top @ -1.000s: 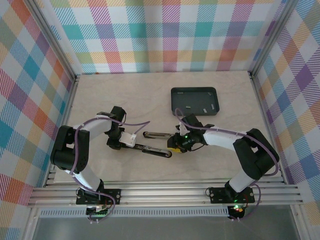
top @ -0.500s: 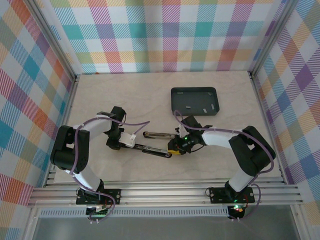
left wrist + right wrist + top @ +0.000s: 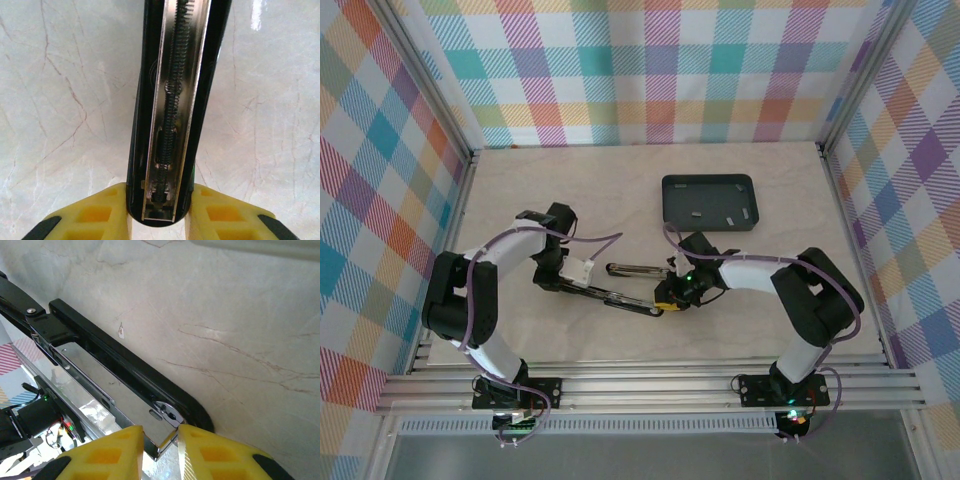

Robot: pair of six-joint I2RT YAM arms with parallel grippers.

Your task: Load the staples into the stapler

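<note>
On the table (image 3: 520,210), the stapler (image 3: 625,298) lies opened out. The left gripper (image 3: 159,215) is clamped on the end of its spring channel, and the right gripper (image 3: 161,440) pinches the tip of the chrome arm. Far right, the staples (image 3: 695,213) lie in the dark grey tray (image 3: 708,181).

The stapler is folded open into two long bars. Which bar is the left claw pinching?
The nearer bar, the one showing the spring channel, sits between the left gripper fingers. The farther bar lies toward the tray.
</note>
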